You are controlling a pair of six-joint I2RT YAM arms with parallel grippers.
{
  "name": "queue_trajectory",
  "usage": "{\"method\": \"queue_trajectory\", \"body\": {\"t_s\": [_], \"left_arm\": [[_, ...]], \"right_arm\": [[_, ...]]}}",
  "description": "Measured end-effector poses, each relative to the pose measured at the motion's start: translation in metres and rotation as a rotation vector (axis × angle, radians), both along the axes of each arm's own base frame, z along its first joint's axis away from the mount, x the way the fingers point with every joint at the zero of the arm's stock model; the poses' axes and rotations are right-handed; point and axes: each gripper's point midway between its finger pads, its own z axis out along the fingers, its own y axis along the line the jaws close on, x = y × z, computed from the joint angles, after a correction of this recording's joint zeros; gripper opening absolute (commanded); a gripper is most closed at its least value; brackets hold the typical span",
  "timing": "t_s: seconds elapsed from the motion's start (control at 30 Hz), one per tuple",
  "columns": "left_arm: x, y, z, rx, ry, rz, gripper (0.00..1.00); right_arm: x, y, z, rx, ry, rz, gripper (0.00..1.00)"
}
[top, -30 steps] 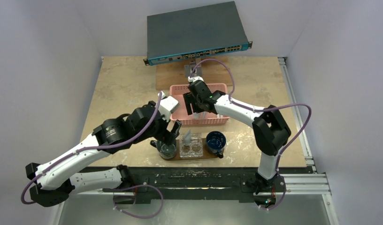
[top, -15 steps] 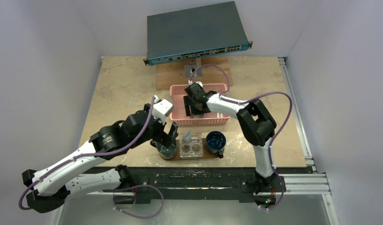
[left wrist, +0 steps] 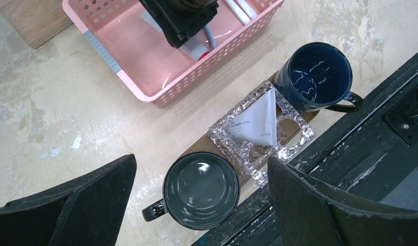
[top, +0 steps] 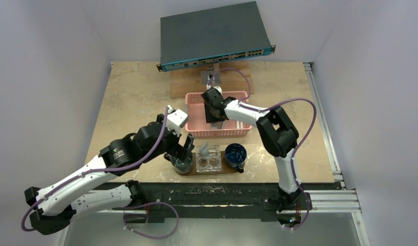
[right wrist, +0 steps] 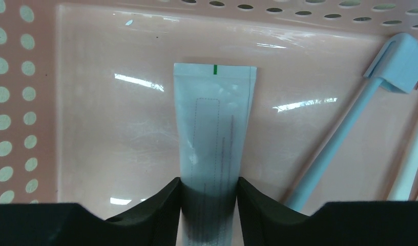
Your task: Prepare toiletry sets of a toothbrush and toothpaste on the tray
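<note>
Inside the basket [right wrist: 12, 102], right hand [right wrist: 209, 205] pinches toothpaste tube [right wrist: 213, 118], print unreadable; left hand [left wrist: 201, 169] gapes.

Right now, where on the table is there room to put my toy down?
The big bare patch is the table left of the pink basket, out to the table's edge. A smaller one lies right of the basket. The tray is full: grey mug, glass dish, blue mug. The right gripper crowds the basket at the toothpaste tube.
</note>
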Motion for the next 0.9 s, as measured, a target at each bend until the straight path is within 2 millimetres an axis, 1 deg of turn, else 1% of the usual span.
{"method": "queue_trajectory", "body": {"t_s": [0.07, 0.2, 0.43, 0.57, 0.63, 0.7, 0.87, 0.9], "left_arm": [[0.001, 0.000, 0.000, -0.002, -0.001, 0.003, 0.99], [0.002, 0.001, 0.001, -0.005, 0.000, 0.007, 0.99], [0.002, 0.001, 0.001, -0.009, 0.000, 0.006, 0.99], [0.001, 0.001, 0.002, -0.013, -0.002, 0.005, 0.99], [0.002, 0.000, 0.003, -0.018, -0.005, 0.005, 0.99], [0.002, -0.001, 0.004, -0.023, -0.006, 0.002, 0.99], [0.003, -0.003, 0.008, -0.031, -0.004, 0.002, 0.99], [0.003, -0.004, 0.011, -0.036, -0.004, 0.003, 0.99]], "right_arm": [[0.000, 0.000, 0.000, 0.000, 0.001, 0.000, 0.32], [0.000, 0.000, 0.000, 0.000, -0.001, -0.001, 0.23], [0.001, 0.001, 0.005, 0.006, -0.008, -0.001, 0.19], [0.001, 0.001, 0.014, 0.016, -0.020, -0.001, 0.18], [0.002, 0.001, 0.024, 0.027, -0.036, -0.002, 0.18], [0.004, 0.001, 0.043, 0.048, -0.067, -0.005, 0.17], [0.008, -0.002, 0.107, 0.122, -0.187, -0.023, 0.17], [0.007, -0.003, 0.116, 0.133, -0.206, -0.026, 0.17]]}}
